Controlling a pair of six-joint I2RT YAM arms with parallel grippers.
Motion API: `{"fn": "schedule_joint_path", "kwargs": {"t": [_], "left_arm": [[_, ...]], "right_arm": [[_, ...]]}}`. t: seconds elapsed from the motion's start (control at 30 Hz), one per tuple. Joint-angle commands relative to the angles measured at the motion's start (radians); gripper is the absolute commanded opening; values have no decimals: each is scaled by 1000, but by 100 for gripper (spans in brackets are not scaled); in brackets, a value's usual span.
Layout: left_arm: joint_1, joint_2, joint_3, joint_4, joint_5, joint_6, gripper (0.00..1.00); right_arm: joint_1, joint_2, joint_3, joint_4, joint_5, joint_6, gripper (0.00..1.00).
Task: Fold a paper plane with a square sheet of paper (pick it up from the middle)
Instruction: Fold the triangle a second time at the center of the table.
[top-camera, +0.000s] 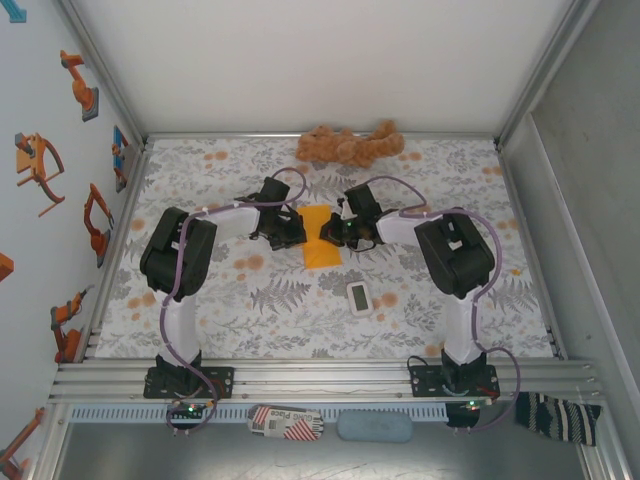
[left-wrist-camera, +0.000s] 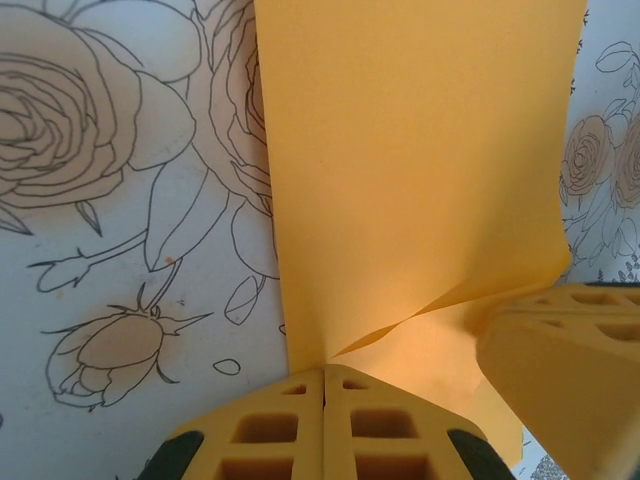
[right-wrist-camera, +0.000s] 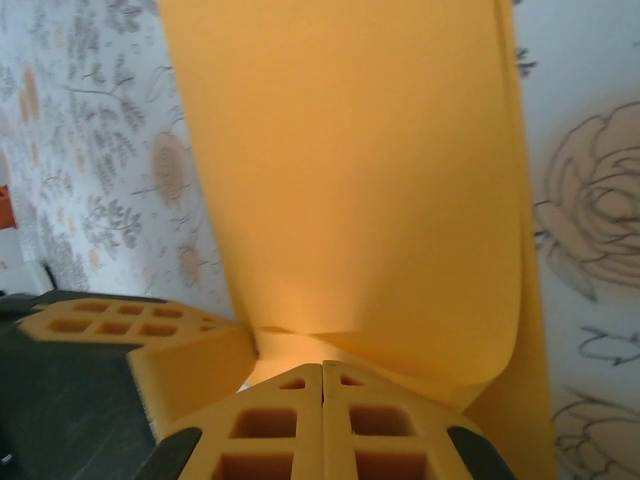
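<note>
Orange paper (top-camera: 322, 245) pinched from both sides, middle of the surface (top-camera: 260, 320).
My left hand (left-wrist-camera: 323, 372) is closed tight on the sheet's left edge and my right hand (right-wrist-camera: 322, 367) is closed on its right edge. The paper buckles upward between them. A brown plush toy (top-camera: 350, 146) lies well behind, at the far edge.

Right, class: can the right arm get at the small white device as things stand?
Probably not yet: the right arm's jaws are shut on the orange paper, which the left arm also pinches. Otherwise the path to the white device looks free.
</note>
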Motion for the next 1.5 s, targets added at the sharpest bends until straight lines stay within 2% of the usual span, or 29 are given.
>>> {"fn": "schedule_joint_path", "kwargs": {"t": [0.0, 0.33, 0.57, 0.8, 1.1, 1.43, 1.47], "left_arm": [[15, 70, -21, -110, -77, 36, 0], [27, 71, -51, -107, -104, 39, 0], [28, 70, -39, -104, -93, 46, 0], [27, 70, -6, -107, -58, 61, 0], [28, 74, 17, -109, -20, 86, 0], [28, 54, 56, -119, -6, 77, 0], [28, 42, 65, -119, -1, 65, 2]], "right_arm": [[-1, 22, 44, -91, 72, 7, 0], [-72, -4, -16, -78, 147, 85, 0], [-105, -85, -7, -93, 189, 60, 0], [-59, -135, -35, -16, 99, 26, 0], [18, -19, 32, -14, 12, 41, 0], [18, 30, 6, -59, 42, 36, 0], [18, 32, 1, -71, 52, 32, 0]]}}
